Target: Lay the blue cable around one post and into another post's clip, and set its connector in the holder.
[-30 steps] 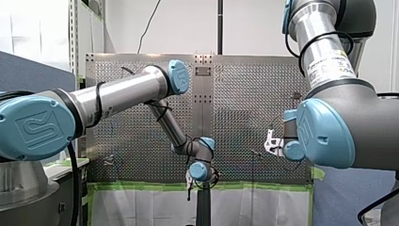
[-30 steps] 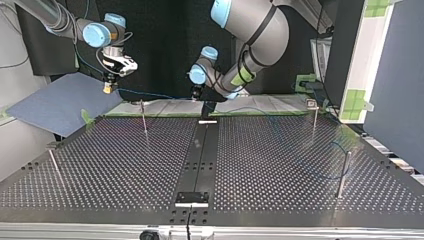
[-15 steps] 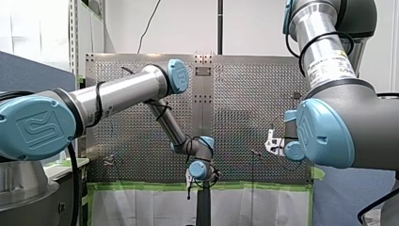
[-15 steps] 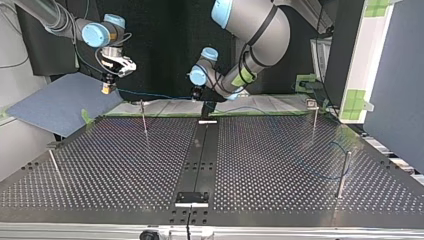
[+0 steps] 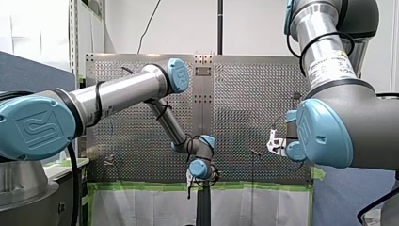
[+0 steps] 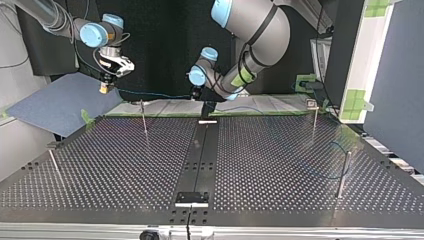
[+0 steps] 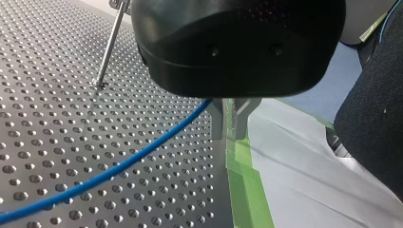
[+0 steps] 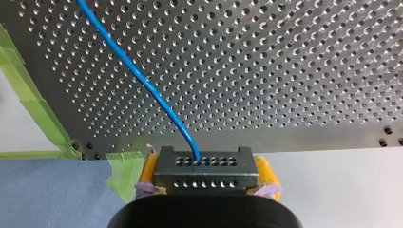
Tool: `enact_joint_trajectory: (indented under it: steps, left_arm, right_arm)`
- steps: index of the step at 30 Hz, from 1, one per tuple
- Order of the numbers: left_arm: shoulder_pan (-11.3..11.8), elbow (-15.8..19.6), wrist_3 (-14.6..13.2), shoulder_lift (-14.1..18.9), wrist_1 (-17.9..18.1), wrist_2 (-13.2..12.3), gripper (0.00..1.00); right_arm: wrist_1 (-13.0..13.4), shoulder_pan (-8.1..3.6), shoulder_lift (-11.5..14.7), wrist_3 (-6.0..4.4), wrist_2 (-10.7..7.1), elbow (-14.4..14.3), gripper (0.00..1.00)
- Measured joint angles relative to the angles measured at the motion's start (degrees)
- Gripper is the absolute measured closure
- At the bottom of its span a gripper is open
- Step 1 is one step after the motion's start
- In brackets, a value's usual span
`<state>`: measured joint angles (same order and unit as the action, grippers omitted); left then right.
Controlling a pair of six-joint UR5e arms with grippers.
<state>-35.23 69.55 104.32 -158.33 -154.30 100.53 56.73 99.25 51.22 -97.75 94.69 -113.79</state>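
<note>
Holding the connector (image 8: 205,172) pinched between my right claw's (image 6: 104,89) yellow pads (image 8: 265,172), past the desk's (image 6: 280,165) far edge at the top view's left, with the blue cable (image 8: 142,81) strung sideways to my left claw (image 7: 234,121), closed on it, thin post (image 6: 144,119) nearer my right.

The blue cable (image 7: 119,164) leaves the left wrist view's edge; the connector (image 8: 206,171) hides most of my right fingers (image 8: 266,172).

Matt perforated metal table (image 8: 285,71), smooth blue plastic-sheathed blue cable (image 8: 143,80), matt black connector (image 8: 206,175), green paper tape (image 7: 244,190)
</note>
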Motion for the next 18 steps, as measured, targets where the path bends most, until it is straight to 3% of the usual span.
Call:
enact_joint_trajectory:
  steps: [18]
  left_arm:
    - [-0.13, 0.01, -0.08, -0.02, -0.05, -0.86, 0.98]
  right_arm:
    - [-0.16, -0.13, -0.04, 0.00, 0.00, 0.00, 1.00]
